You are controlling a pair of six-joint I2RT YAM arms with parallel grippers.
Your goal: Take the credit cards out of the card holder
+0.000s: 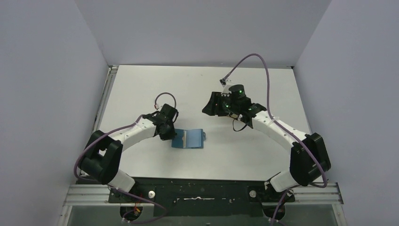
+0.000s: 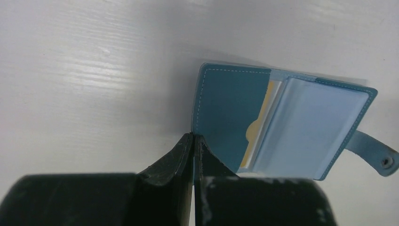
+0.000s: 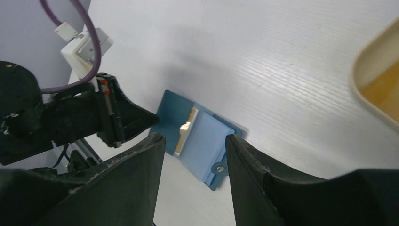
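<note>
The teal card holder [image 1: 189, 139] lies open on the white table, its paler blue inside up and its snap tab [image 2: 376, 156] to the right. A cream-yellow card [image 2: 256, 133] sits tucked in its left pocket; only the card's edge shows, also in the right wrist view [image 3: 186, 128]. My left gripper [image 2: 194, 137] is shut on the left flap edge of the card holder [image 2: 226, 108]. My right gripper [image 3: 195, 139] is open and empty, held above and behind the card holder [image 3: 204, 141]. In the top view it hangs at mid table [image 1: 210, 107].
A tan oval tray [image 3: 376, 82] shows at the right edge of the right wrist view; it is hidden in the top view. Grey walls close in the table on three sides. A purple cable [image 1: 263, 70] loops above the right arm.
</note>
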